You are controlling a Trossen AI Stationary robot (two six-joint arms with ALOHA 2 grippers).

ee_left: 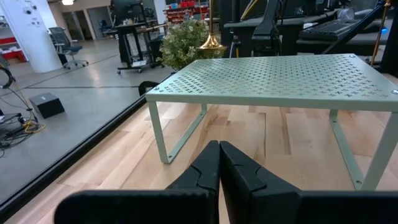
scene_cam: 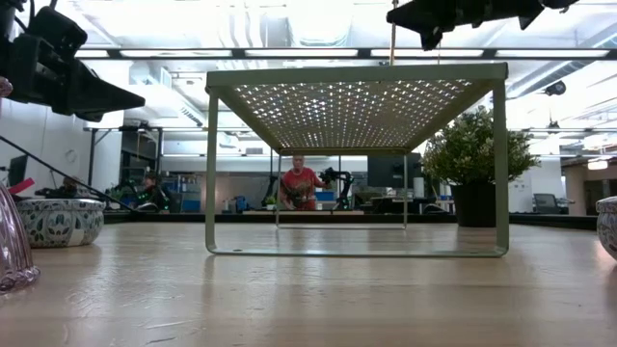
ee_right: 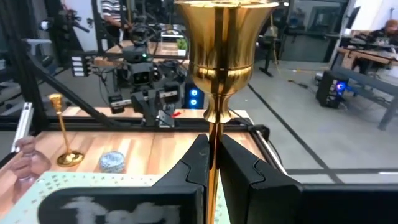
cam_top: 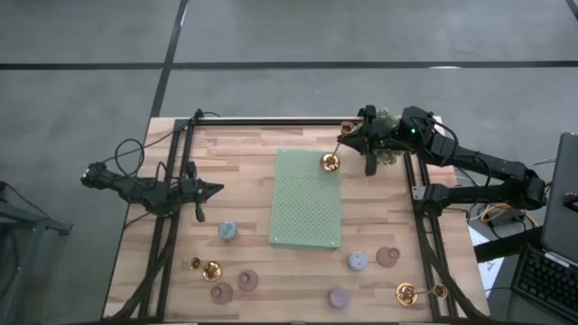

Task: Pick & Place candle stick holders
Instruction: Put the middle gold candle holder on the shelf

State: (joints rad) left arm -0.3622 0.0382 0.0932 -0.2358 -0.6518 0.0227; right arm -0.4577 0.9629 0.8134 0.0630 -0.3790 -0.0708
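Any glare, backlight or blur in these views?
Low view: bright ceiling lights backlight the green perforated stand, and the arms show as silhouettes. Right wrist view: the gold holder in the right tool shows bright reflections; the near fingers look soft. High view: evenly lit.

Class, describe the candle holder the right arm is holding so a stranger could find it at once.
Start at the pale green perforated stand mid-table. Over its far right corner, the right gripper has its fingers shut on a tall gold candle holder. Unlike the others resting on the wood, it alone is held up by its thin stem.
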